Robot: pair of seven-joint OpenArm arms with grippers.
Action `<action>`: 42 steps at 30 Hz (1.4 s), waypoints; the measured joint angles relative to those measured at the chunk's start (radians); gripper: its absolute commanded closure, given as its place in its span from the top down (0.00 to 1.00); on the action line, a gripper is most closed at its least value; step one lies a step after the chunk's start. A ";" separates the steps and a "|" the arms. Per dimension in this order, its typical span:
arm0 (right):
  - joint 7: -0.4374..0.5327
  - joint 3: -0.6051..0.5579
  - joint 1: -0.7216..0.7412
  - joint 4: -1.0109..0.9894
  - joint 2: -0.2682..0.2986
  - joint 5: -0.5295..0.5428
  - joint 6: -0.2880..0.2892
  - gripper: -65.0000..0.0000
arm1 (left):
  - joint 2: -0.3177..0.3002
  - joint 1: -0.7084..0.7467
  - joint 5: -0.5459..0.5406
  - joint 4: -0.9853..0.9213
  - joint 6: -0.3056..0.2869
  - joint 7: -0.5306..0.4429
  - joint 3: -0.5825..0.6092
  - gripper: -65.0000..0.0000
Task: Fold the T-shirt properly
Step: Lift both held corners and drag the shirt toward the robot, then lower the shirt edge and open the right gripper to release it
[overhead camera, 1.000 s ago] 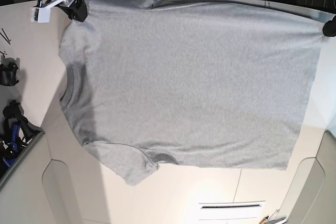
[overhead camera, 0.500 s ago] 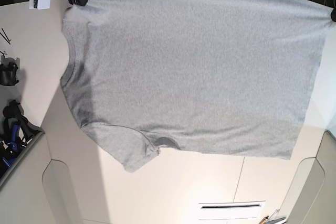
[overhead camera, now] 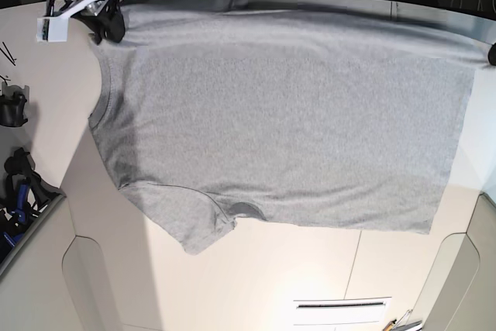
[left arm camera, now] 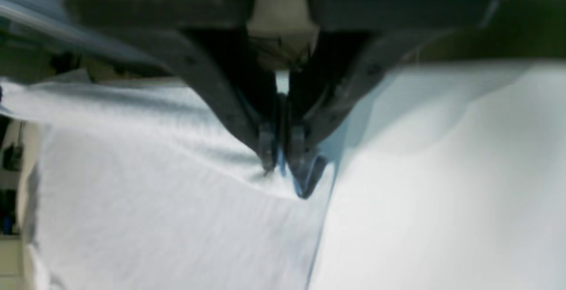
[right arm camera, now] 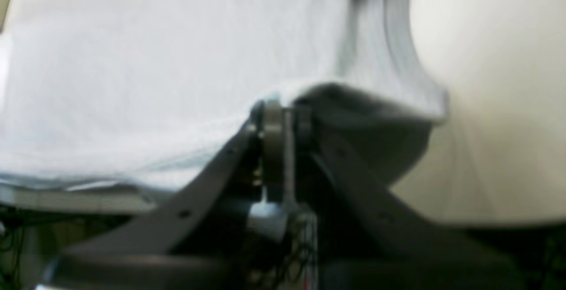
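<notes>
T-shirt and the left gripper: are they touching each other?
Touching. In the left wrist view the left gripper is shut, and the grey fabric of the T-shirt is pinched between its fingertips, bunching up where they meet.

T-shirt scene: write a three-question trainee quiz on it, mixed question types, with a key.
1. True or false: the right gripper is open and clear of the T-shirt.
2. What does the left gripper pinch? A) cloth B) a cable C) nothing
3. In the base view, the collar points toward which side of the picture?

Key: 1 false, it is shut on the cloth; 2 A; 3 left.
</notes>
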 measured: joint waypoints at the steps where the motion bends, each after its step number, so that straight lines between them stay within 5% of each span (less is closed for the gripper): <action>1: 0.002 -0.008 0.018 -0.009 0.000 -0.012 0.001 0.00 | 0.000 -0.014 0.000 0.000 0.000 -0.002 0.004 0.00; 9: 0.006 -0.100 0.173 -0.199 0.000 -0.089 -0.001 0.00 | 0.003 -0.114 0.013 0.000 0.000 -0.036 0.065 0.00; 17: 0.013 -0.110 0.300 -0.294 0.000 -0.100 -0.005 0.00 | 0.003 -0.185 0.155 0.000 0.000 -0.122 0.143 0.00; 42: 0.082 -0.111 0.396 -0.421 0.000 -0.193 -0.007 0.00 | 0.003 -0.232 0.246 -0.001 0.000 -0.187 0.143 0.00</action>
